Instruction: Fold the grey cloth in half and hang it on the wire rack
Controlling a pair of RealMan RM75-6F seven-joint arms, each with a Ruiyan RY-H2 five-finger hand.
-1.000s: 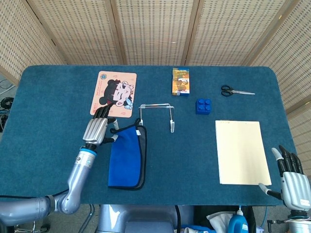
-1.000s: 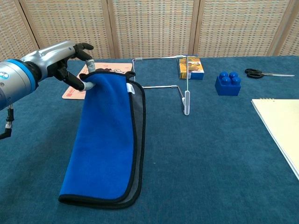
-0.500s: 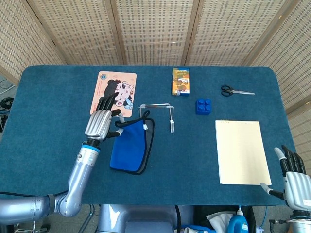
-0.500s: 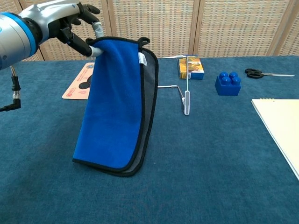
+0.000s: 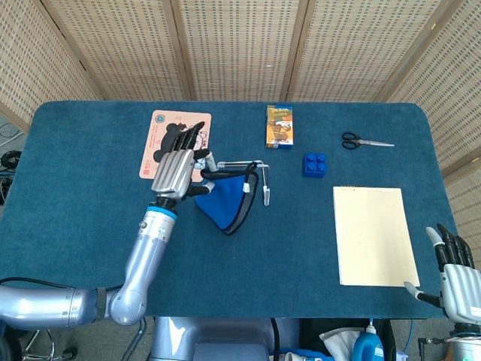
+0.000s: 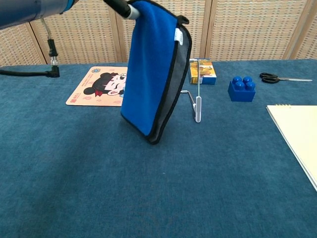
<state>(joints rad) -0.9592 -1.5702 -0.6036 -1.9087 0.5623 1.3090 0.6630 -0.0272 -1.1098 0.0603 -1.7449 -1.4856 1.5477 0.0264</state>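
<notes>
1. Head view: the left hand (image 5: 177,170) grips the top edge of the folded cloth with a blue face, grey inner layer and black trim (image 5: 226,204), just left of the thin white wire rack (image 5: 255,174). The cloth covers the rack's left leg. The right hand (image 5: 455,278), at the lower corner well right of the rack, is partly cut off; its fingers are apart, holding nothing.
2. Around the rack: a cartoon-printed pink mat (image 5: 167,129) to its left, a small orange printed box (image 5: 279,125) behind, its writing too small to read, then a blue toy brick (image 5: 315,164), black-handled scissors (image 5: 364,141) and a cream notepad (image 5: 373,235) to its right.
3. Chest view: the hand is mostly out of frame; the cloth (image 6: 152,69) hangs clear of the blue table (image 6: 99,173), hiding part of the rack (image 6: 197,101).
</notes>
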